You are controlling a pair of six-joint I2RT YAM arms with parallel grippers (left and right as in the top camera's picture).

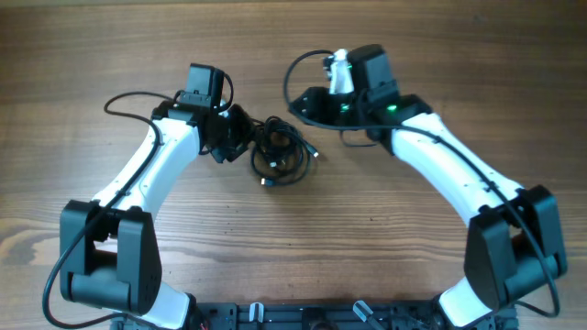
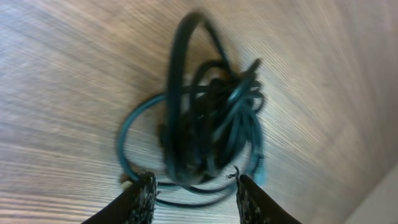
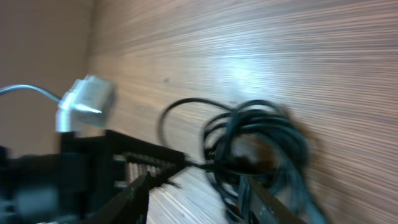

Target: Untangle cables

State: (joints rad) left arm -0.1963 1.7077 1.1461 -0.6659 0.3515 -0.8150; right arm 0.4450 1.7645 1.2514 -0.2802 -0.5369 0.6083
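Observation:
The cables [image 1: 280,152] lie as one knotted bundle of thin black cords on the wooden table, between the two arms. In the left wrist view the bundle [image 2: 211,118] is just ahead of my left gripper [image 2: 194,182], whose jaws are open with the lowest loops lying between the fingertips. In the overhead view the left gripper [image 1: 238,137] is at the bundle's left edge. My right gripper [image 1: 301,106] is above and to the right of the bundle. In the blurred right wrist view its jaws [image 3: 194,190] are open, with the bundle [image 3: 261,143] at the right finger.
The wooden table [image 1: 293,238] fills the view. Thicker black wires loop off each arm: one left of the left wrist [image 1: 128,97], one above the right gripper [image 1: 298,64]. The left arm's black gripper body [image 3: 93,162] shows in the right wrist view.

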